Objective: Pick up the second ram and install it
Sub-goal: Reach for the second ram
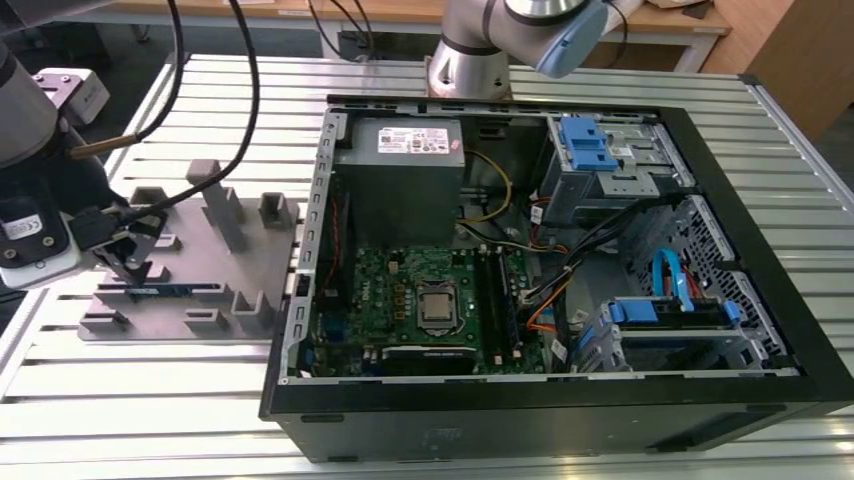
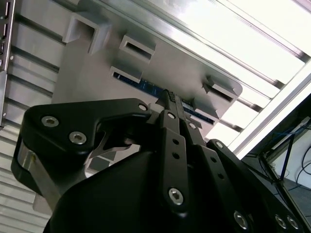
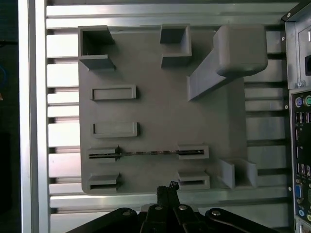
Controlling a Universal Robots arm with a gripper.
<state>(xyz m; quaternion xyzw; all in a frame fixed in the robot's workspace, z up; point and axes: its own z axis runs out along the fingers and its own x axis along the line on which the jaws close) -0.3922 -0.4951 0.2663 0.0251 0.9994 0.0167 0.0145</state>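
Right now the gripper (image 3: 167, 188), fingers pressed together and empty, hangs near the memory board (image 3: 150, 153); lowering so could jab its edge.

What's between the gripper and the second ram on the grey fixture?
Bare grey fixture plate in the first wrist view; the second ram stands in its slots, apart from the gripper.
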